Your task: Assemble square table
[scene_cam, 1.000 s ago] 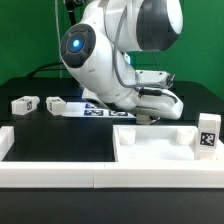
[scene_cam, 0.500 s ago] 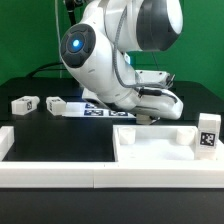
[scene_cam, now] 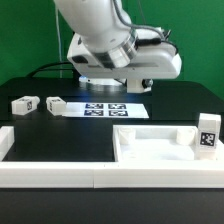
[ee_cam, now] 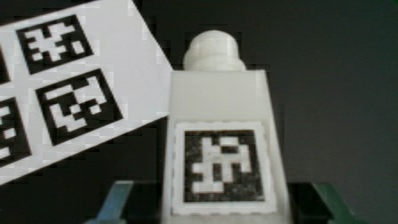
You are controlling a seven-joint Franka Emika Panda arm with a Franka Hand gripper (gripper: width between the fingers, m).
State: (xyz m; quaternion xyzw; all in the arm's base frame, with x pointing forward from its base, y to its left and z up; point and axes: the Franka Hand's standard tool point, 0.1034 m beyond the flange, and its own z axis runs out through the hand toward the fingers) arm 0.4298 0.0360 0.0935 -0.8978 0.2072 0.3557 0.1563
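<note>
In the wrist view a white leg block (ee_cam: 217, 120) with a black-and-white tag and a round peg at its far end is held above the black table. My gripper (ee_cam: 221, 202) is closed on the block, with one finger (ee_cam: 125, 198) on each side. In the exterior view the gripper is hidden under the arm's hand (scene_cam: 148, 62). The white square table top (scene_cam: 150, 148) lies at the exterior view's right front. One tagged leg (scene_cam: 208, 133) stands at its right edge. Two more legs (scene_cam: 25, 103) (scene_cam: 56, 104) lie at the left.
The marker board (scene_cam: 105, 108) lies on the table mid-back and also shows beside the leg in the wrist view (ee_cam: 71, 80). White border rails (scene_cam: 60, 172) run along the front and the left side. A green wall stands behind.
The arm has swung from a low, forward-leaning pose to a higher one, its hand now above the back of the marker board. The leg in my gripper has been lifted; the other legs and the table top have not moved.
</note>
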